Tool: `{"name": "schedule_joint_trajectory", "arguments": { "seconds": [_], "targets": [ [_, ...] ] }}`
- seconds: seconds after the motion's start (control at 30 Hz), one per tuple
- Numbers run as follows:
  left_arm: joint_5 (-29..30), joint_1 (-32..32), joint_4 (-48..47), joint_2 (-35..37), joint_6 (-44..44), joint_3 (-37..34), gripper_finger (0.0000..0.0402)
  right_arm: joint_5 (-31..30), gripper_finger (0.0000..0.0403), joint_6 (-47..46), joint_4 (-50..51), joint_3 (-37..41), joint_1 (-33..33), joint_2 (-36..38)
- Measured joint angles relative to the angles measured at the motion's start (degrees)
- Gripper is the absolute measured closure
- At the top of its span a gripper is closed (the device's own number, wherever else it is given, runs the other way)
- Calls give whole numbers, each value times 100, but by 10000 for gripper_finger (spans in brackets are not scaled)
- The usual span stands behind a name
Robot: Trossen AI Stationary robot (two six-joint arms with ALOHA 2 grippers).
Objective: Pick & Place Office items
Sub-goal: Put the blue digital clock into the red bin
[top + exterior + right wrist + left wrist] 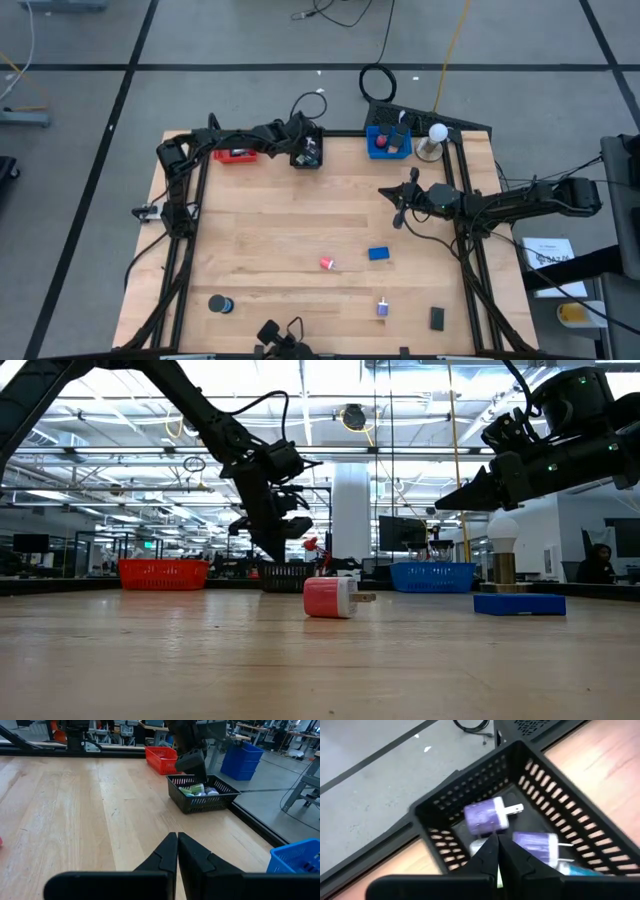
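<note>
The left pincer [303, 140] hung over the black tray [309, 150] at the tabletop's [280, 220] far edge, fingers pressed together and pinching nothing. 2 purple plugs [486, 816] lay inside. The right pincer [399, 214], also pressed together and empty, hovered right of centre. A red plug [327, 263], blue block [378, 254], purple item [382, 308], black block [437, 318] and disc [219, 304] lay nearer the front.

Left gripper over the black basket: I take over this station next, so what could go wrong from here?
The left gripper is shut, empty, low over the black basket; it may knock the purple plugs or catch the basket wall as it rises. The red plug and blue block lie well apart, so picking one should not nudge the other.
</note>
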State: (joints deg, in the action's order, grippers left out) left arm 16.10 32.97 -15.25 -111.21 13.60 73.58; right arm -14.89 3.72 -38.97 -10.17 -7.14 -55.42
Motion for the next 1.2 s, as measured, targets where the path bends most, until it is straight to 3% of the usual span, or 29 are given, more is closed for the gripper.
{"name": "schedule_joint_trajectory", "arguments": {
  "seconds": [0.37, 0.83, 1.0, 1.1, 1.2],
  "targets": [
    [113, -46, 224, -405, 19, 11, 389, 0, 394, -2, -3, 0, 2, 0],
    [267, -502, -230, 750, -615, -156, 395, 0, 394, 7, -3, 0, 1, 1],
    [95, -1133, 1360, 1234, -1055, -1294, 389, 0, 394, 9, -3, 0, 1, 2],
    [-456, -1512, 2993, 1528, -1168, -2200, 382, 0, 394, 18, -5, 0, 0, 2],
    [-1179, -1805, 4038, 1715, -1053, -2894, 384, 1, 394, 14, -23, 0, 0, 1]
  ]
}}
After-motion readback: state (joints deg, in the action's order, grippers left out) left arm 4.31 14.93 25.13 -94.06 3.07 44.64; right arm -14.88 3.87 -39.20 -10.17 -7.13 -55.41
